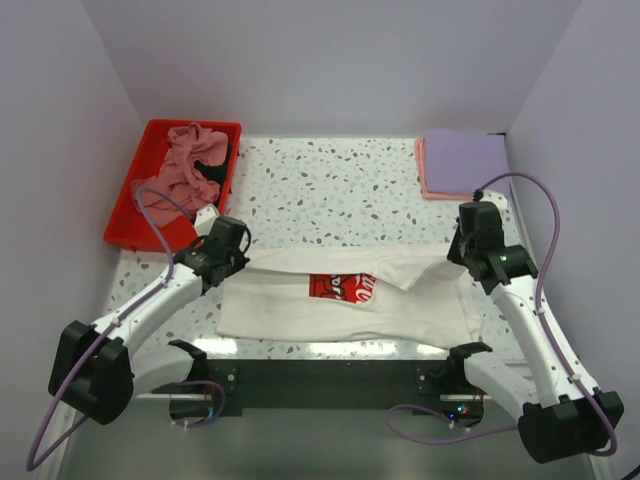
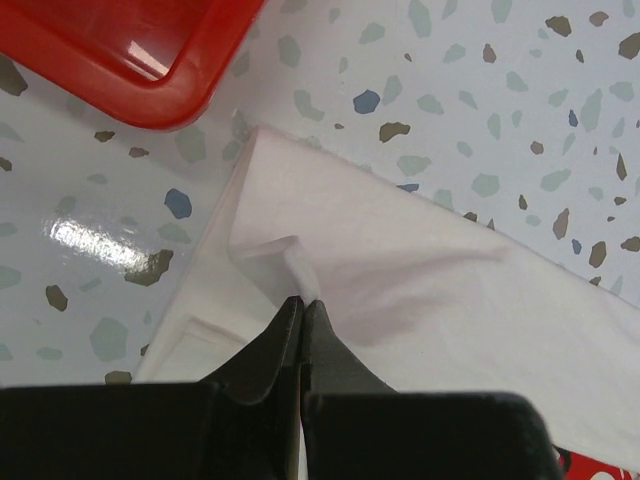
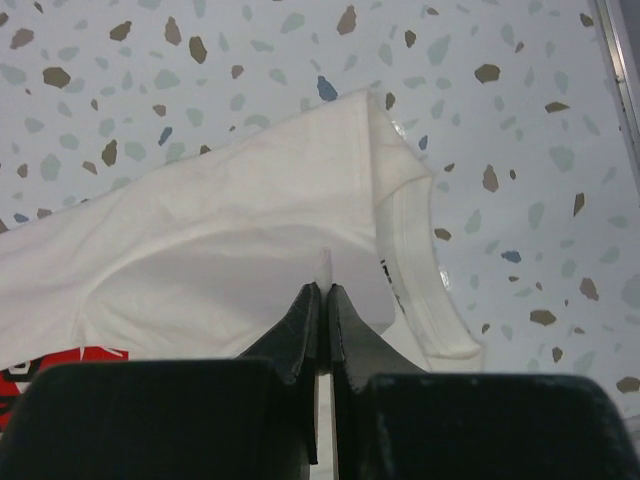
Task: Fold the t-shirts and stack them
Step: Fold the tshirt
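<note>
Left hand (image 2: 302,300) is found pressed together on a pinch of the white t-shirt (image 1: 340,300) at its left edge. Right hand (image 3: 322,287) is likewise closed on cloth beside the collar. The shirt is spread across the near middle of the bench (image 1: 330,190). A lengthwise fold is judged to be in hand; for the next move both pinched edges must be let go. The pinches are shown only by the wrist views, and the folded lavender t-shirt (image 1: 465,160), far right, only from above.
</note>
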Controlling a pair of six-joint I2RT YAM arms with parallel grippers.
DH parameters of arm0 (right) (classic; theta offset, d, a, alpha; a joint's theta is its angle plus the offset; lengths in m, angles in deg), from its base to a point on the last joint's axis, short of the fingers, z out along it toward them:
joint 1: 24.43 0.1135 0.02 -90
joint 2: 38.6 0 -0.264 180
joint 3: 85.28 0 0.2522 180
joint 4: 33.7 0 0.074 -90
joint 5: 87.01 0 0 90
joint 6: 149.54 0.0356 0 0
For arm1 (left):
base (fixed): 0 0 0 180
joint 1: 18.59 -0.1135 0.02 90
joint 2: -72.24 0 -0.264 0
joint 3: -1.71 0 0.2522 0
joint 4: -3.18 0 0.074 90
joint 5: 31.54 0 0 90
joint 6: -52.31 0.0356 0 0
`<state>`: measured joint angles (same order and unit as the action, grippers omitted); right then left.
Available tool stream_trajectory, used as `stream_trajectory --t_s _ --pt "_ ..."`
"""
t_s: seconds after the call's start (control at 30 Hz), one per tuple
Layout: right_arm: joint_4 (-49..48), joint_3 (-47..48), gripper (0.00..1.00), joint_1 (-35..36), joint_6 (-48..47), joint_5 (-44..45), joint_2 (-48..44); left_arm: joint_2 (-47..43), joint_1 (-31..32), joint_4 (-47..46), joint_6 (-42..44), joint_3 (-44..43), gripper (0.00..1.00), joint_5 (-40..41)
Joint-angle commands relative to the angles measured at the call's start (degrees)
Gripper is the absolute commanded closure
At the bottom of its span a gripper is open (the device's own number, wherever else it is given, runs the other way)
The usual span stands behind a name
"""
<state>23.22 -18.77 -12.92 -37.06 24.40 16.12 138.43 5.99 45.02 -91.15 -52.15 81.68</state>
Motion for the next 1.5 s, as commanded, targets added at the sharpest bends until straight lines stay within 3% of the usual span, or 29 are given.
stream_trajectory --t_s 0.0,0.43,0.5,0.53,0.57,0.6,0.63,0.67,0.73,0.83,0.9,1.03,1.27,1.47 --pt "7.5 2.7 1.0 -0.2 2.6 2.8 -2.8 -2.1 0.4 1.0 -1.5 1.4 1.0 2.0" --pt "19.3 1.4 0.95 -0.2 6.5 0.3 -9.3 -4.3 0.6 5.0 -3.1 2.4 1.0 1.9" --pt "20.5 0.7 0.91 -0.3 6.9 -0.2 -10.8 -5.3 0.6 7.7 -3.8 2.8 0.96 2.9" --pt "22.0 0.6 0.81 -0.3 7.2 -0.5 -11.2 -5.6 0.7 8.8 -4.2 2.9 0.91 3.6" --pt "22.8 0.4 0.78 -0.3 7.4 -0.5 -11.6 -6.0 0.6 9.8 -4.9 3.1 0.84 3.7" --pt "23.5 0.4 0.74 -0.2 7.5 -0.2 -12.1 -6.8 0.6 11.1 -4.9 3.2 0.71 3.7" --pt "24.7 0.5 0.57 -0.2 7.6 0.0 -13.0 -7.2 0.6 11.6 -4.9 3.4 0.58 3.6" --pt "25.0 1.0 0.53 -0.2 7.5 0.0 -13.3 -7.7 0.7 12.1 -5.2 3.6 0.41 3.6" --pt "24.7 1.6 0.43 -0.2 6.0 -0.8 -14.2 -9.6 0.6 13.4 -5.6 3.5 0.2 3.7" --pt "22.2 2.8 0.19 -0.2 4.3 -3.1 -14.2 -11.9 0.6 13.4 -5.3 2.9 0.02 3.7" --pt "20.0 3.3 0.01 -0.2 1.8 -6.0 -13.9 -12.8 0.6 13.1 -4.8 2.0 0.0 3.9" --pt "13.6 2.4 0.01 -0.2 -0.6 -16.1 -12.0 -12.4 0.6 10.2 -2.6 0.6 0.0 2.0" --pt "5.6 -3.4 0.01 -0.2 3.5 -21.1 -4.9 -4.7 0.9 -1.1 3.0 0.0 0.0 -6.6" --pt "-3.2 -8.6 0.01 -0.2 8.5 -19.7 7.1 6.7 3.1 -8.5 6.3 -2.1 0.0 -11.7"
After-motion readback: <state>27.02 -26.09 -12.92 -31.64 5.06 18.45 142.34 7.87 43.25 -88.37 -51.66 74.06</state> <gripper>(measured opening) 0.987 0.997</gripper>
